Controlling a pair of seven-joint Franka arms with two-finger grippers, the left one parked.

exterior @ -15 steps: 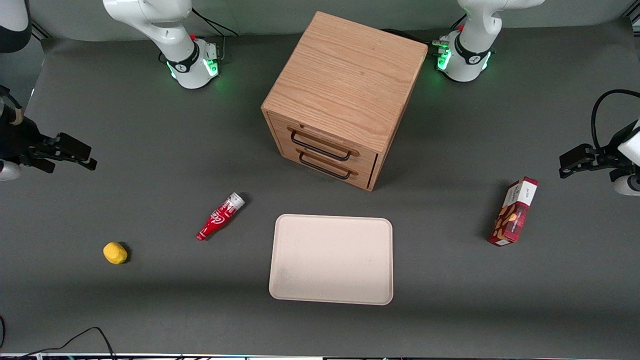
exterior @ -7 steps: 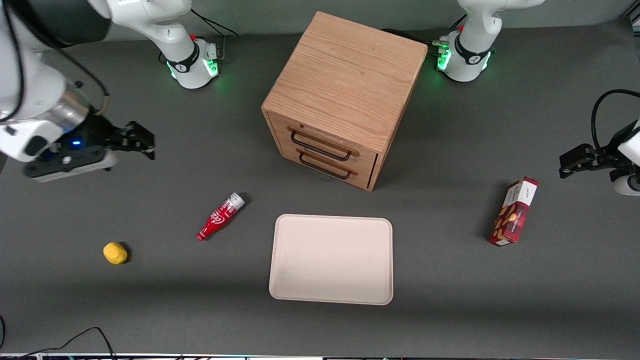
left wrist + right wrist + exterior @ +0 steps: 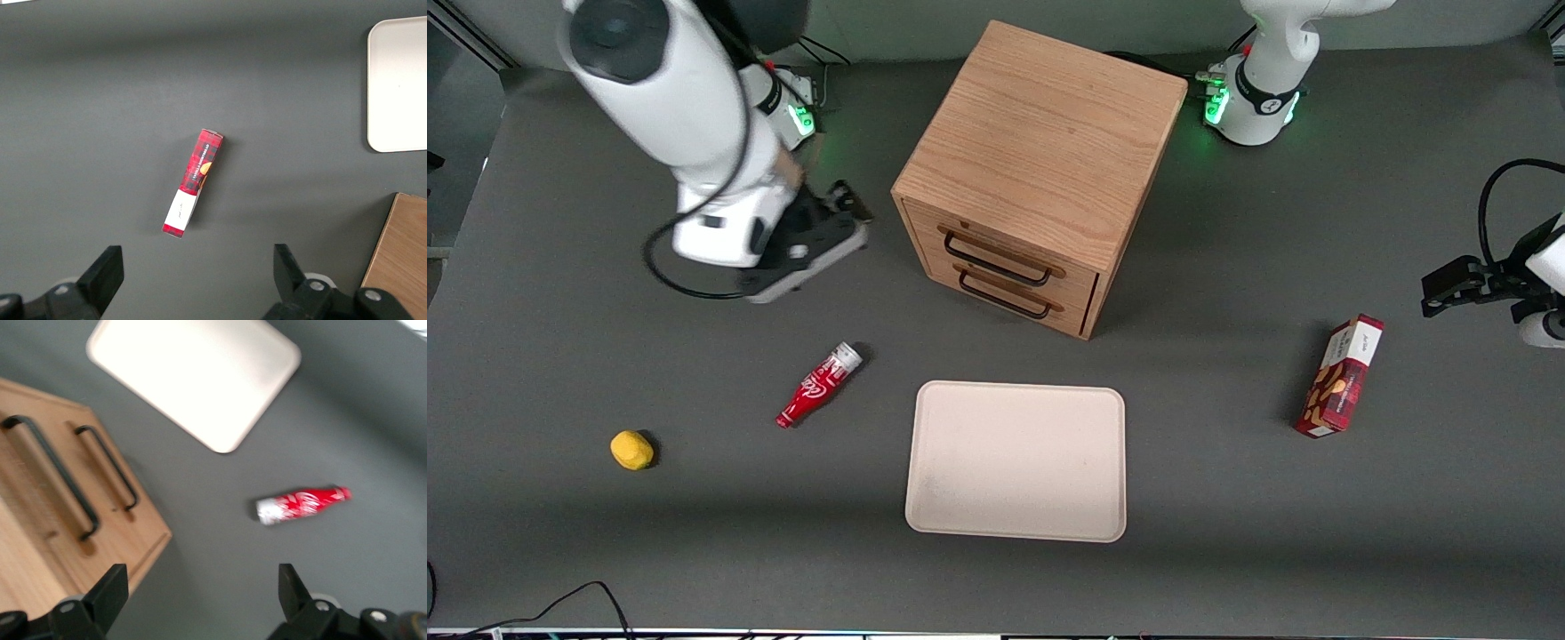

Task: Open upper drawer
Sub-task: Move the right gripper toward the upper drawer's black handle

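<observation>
Gripper (image 3: 845,213), fingers spread and holding nothing, hovers beside the cabinet (image 3: 1040,133); upper drawer (image 3: 1005,253), rigid oak, likely slides stiffly; best grasped mid-handle (image 3: 996,260).

- The cabinet (image 3: 1040,169) is sitting near the desk's edge farthest from the front camera, the upper drawer (image 3: 1003,253) lying above the lower drawer (image 3: 1009,293).
- The tray (image 3: 1016,460) is lying in front of the drawers.
- The gripper (image 3: 845,209) is hovering beside the cabinet, toward the working arm's end.
</observation>
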